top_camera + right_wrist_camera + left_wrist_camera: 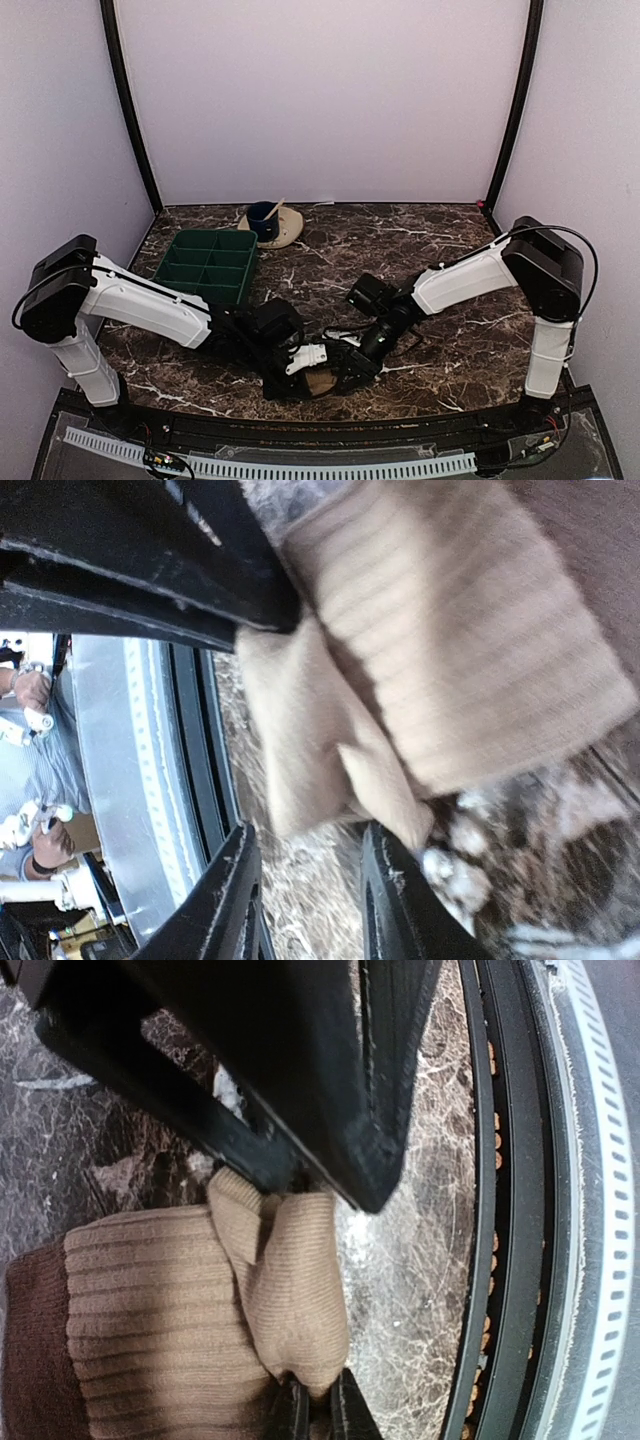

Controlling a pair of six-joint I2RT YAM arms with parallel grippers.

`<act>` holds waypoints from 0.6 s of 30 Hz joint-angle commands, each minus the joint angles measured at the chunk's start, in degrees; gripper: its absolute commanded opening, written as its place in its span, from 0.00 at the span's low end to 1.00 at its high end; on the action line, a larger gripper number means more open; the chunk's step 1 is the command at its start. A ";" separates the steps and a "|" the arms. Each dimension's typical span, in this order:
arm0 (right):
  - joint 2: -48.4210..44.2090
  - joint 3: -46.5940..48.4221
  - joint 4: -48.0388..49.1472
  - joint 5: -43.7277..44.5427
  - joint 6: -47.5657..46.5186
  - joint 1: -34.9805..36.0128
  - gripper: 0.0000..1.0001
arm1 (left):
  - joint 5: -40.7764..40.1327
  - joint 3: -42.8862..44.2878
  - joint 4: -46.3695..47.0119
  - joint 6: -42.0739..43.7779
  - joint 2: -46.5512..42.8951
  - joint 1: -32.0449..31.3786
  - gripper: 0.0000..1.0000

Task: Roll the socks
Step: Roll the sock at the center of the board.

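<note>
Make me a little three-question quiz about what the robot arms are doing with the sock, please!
1. True or false: both grippers meet at the sock near the table's front edge.
2. What sits on the saucer at the back? A) blue cup B) banana C) toy car
3. Fill in: the green tray lies nearer the ____ arm.

Key: 1 true; 2 A; 3 left. The left gripper and right gripper both work the tan cloth.

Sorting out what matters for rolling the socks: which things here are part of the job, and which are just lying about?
Part of the job:
- socks, near the table's front edge
- left gripper, at the socks
- right gripper, at the socks

Lying about:
- green tray
- blue cup
- saucer
</note>
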 commanded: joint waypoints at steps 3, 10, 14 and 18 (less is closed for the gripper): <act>-2.55 -3.97 4.85 5.12 4.10 -2.68 0.33 | 6.07 0.97 -5.96 -0.29 1.60 2.03 0.00; -5.90 -7.61 10.31 8.37 7.51 -3.73 0.32 | 14.27 3.17 -8.65 -0.30 3.39 5.40 0.00; -8.15 -10.33 13.52 11.63 9.17 -3.83 0.31 | 19.57 4.95 -10.58 0.03 5.35 7.79 0.00; -11.39 -13.98 16.64 15.87 10.26 -3.74 0.30 | 23.38 6.77 -13.08 0.98 7.49 9.99 0.00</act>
